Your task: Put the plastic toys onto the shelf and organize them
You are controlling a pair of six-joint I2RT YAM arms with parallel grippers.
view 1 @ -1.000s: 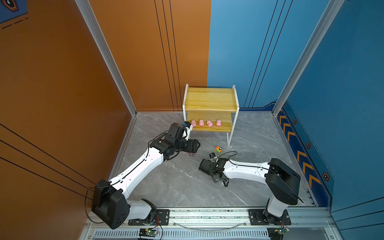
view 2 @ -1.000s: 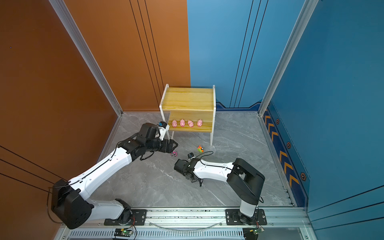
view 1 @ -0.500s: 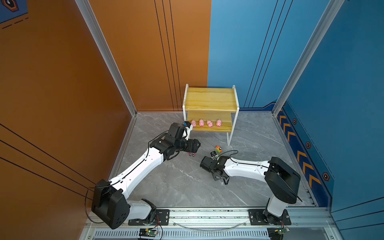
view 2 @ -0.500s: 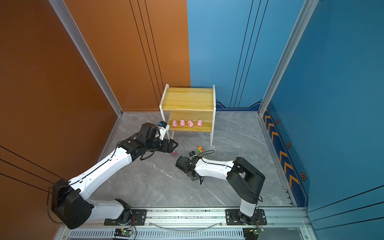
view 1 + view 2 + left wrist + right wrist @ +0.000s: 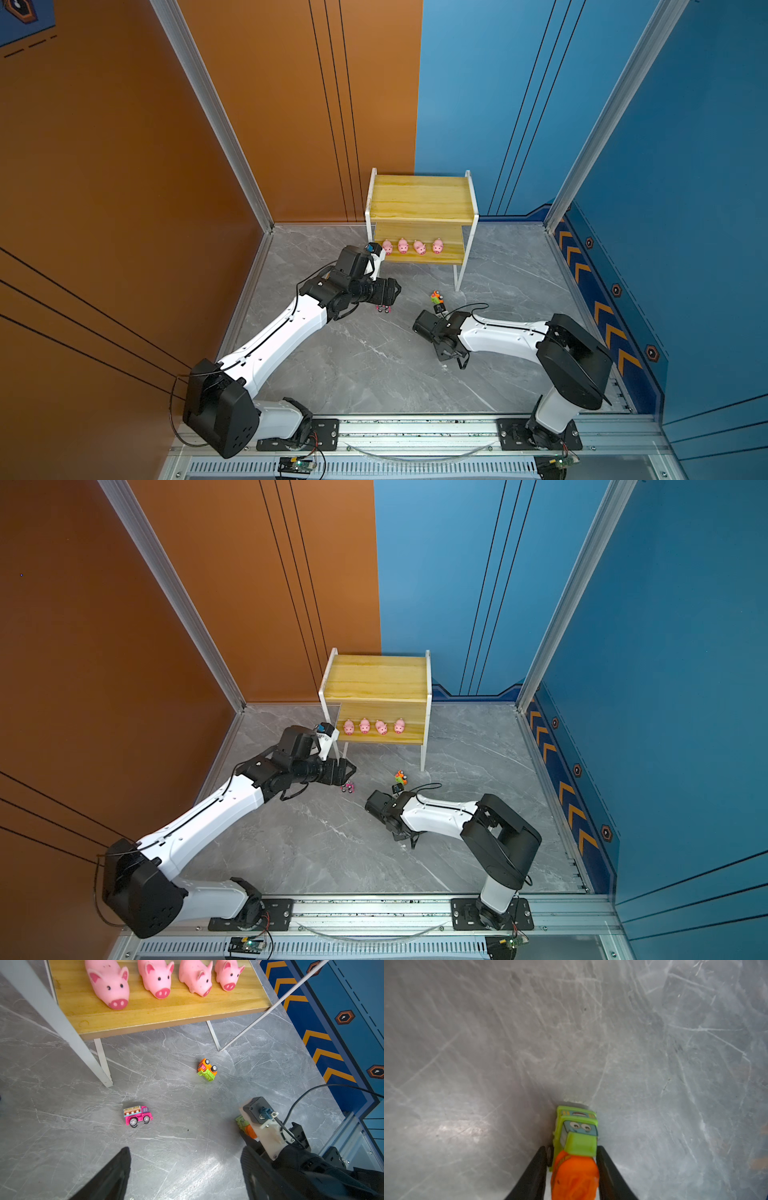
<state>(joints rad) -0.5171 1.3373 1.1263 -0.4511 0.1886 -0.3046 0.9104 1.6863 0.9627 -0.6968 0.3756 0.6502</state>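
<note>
In front of the shelf (image 5: 422, 199), the right gripper (image 5: 571, 1148) pinches the green car (image 5: 578, 1126) by its sides for lifting, while the left gripper (image 5: 185, 1153) hangs open, empty.

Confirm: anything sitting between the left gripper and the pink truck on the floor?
Nothing visible. Only bare floor lies between the open left gripper and the pink truck. The right gripper, closed around the green truck, is off to one side.
</note>
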